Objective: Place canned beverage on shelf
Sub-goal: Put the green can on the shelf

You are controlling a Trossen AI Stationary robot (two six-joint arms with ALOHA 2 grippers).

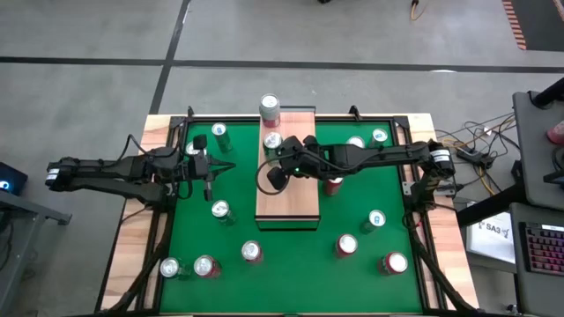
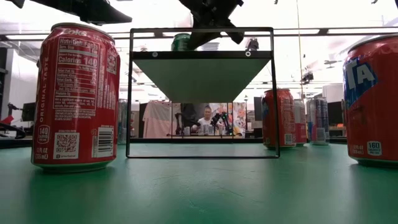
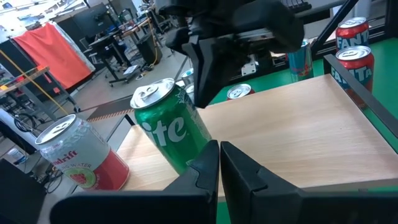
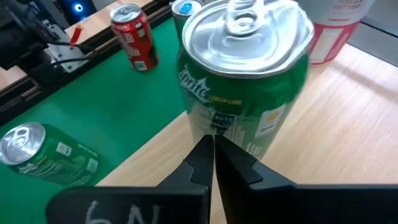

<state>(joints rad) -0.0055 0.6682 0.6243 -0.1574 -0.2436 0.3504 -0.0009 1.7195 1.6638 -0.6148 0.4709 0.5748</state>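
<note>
Green Sprite can [image 4: 242,87] upright on shelf [image 1: 291,198] — right gripper [image 4: 209,152] clenched, empty, beside it — left gripper [image 1: 208,183] clenched, off-shelf.

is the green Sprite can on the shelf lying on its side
No. The green Sprite can stands upright on the shelf, its silver top facing up, just beyond the shut right claw.

green table [image 1: 352,202] — scattered cans, wooden shelf [image 1: 291,198] — two cans

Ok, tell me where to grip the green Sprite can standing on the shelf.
Take the Sprite can around its mid-body, coming in level from the side. It stands upright on the shelf, and the pink-and-white can stands behind it, so the open board side looks freest.
</note>
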